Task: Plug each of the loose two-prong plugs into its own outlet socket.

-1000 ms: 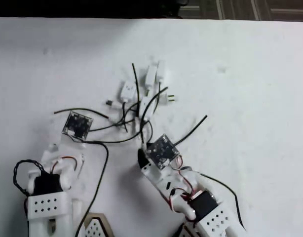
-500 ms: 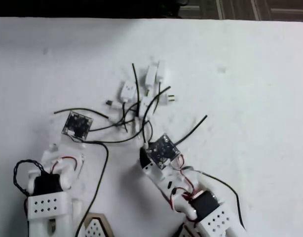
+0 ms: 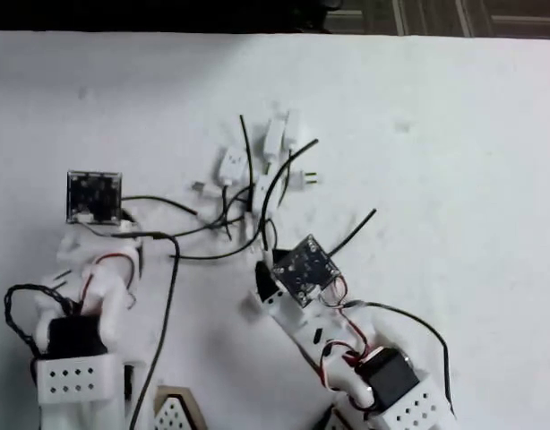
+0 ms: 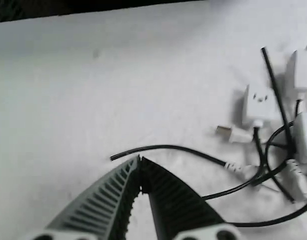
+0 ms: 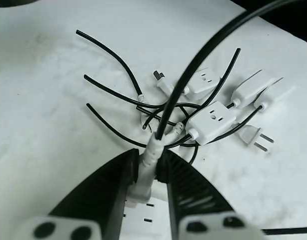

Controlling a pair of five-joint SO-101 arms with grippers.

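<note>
Bright, even light from above floods the white desk [image 3: 463, 125], leaving it close to washed out in the high view. Shadows are faint and soft, thin grey ones hugging the cords [image 4: 166, 146]. Past the desk's far edge the room is dark.

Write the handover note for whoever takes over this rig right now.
Left hand: shut, empty, over the table beside a loose black cord end.
Right hand: shut on a white connector at its cord end. A slotted white face shows beneath; plug or socket unclear.
Pile mid-table: outlet socket, second socket, and a two-prong plug lying loose with prongs bare, among tangled black cords.
Done: no plug seen seated.
Left: probably every pairing; untangle first.
</note>
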